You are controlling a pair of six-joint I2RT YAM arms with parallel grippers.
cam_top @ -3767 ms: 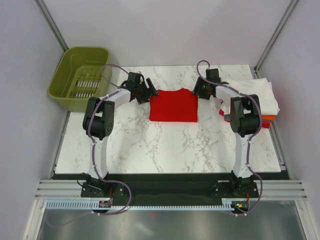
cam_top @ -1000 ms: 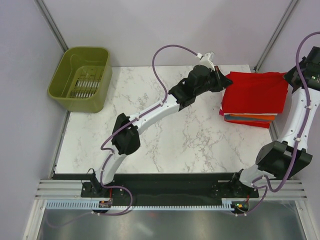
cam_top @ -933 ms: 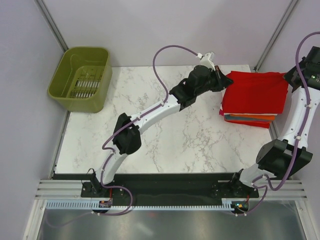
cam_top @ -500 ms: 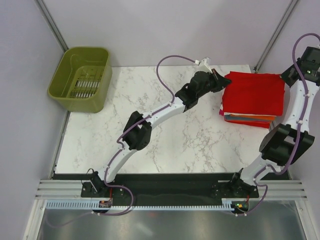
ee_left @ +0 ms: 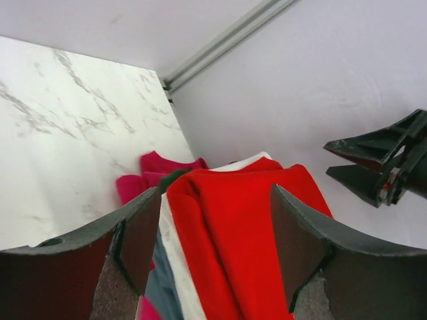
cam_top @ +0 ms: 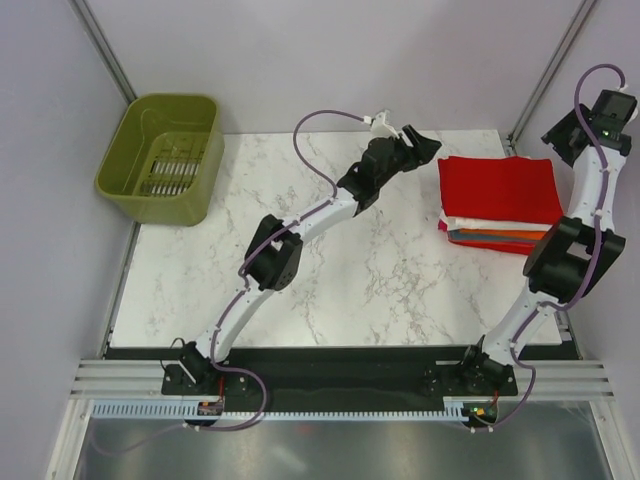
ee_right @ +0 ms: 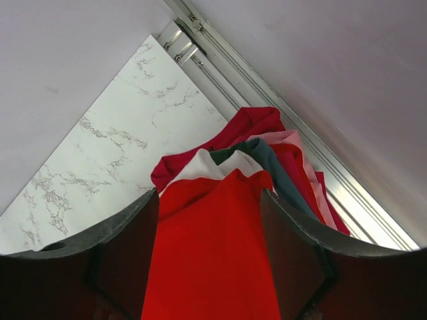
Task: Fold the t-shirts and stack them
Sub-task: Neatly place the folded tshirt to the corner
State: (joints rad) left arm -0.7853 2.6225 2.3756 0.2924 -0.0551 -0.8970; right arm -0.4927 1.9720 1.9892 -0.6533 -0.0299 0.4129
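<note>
Two arms, one basket and one pile of t-shirts (cam_top: 497,230) are showing on your marble table (cam_top: 300,270). Entries are running left to right.

1. Olive-green basket (cam_top: 160,155): it is sitting at the table's far left corner, well apart from everything else.

2. Left arm (cam_top: 300,225): it is stretching diagonally from its near base toward the far right. Your left gripper (cam_top: 430,146) is hovering just beside the pile's far left corner without touching the cloth. Its jaws are standing wide and gripping nothing. From the left wrist, the same gripper (ee_left: 215,193) is looking sideways at the pile's layers.

3. T-shirts: the pile is lying against the table's right edge, in the far half.
   - A bright red t-shirt (cam_top: 500,188) is resting folded flat on top.
   - A white t-shirt (cam_top: 468,222) is peeking out directly beneath it.
   - Thin grey, orange and red edges are showing lower down at the near side.
   - The wrist views are adding pink and dark red layers at the bottom.

4. Right arm (cam_top: 560,260): it is rising along the right wall. Your right gripper (cam_top: 558,137) is hanging just beyond the pile's far right corner, clear of the cloth. Its jaws are spreading wide and holding nothing, as the left wrist view (ee_left: 328,158) is also showing.
</note>
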